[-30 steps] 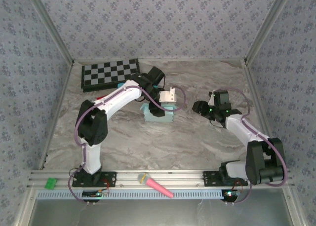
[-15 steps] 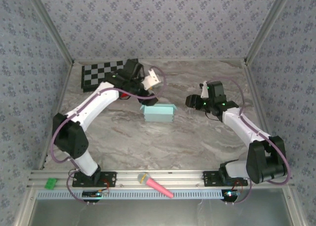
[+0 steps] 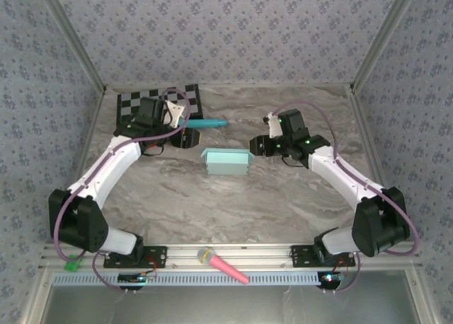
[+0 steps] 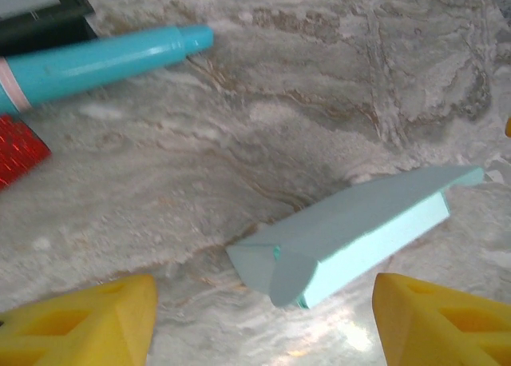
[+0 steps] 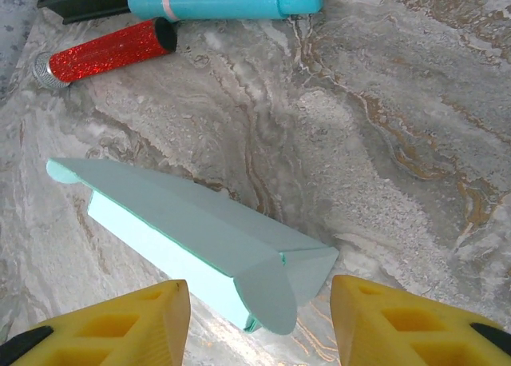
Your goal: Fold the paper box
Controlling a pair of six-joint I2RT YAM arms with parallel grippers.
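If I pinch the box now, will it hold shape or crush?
Probably crushes under a firm pinch: the box looks like thin hollow card. Likely light, so a push should slide it on the smooth table; flat-sided, unlikely to roll.

One paper box (image 3: 226,162), one marker (image 3: 207,124) — teal

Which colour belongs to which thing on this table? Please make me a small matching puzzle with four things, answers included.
Things:
1 paper box
2 marker pen
3 glittery tube
4 checkerboard

Colours:
A red
B black and pale squares
C pale aqua
D bright teal with a pale band

Pairs: 1-C, 2-D, 3-A, 4-B.
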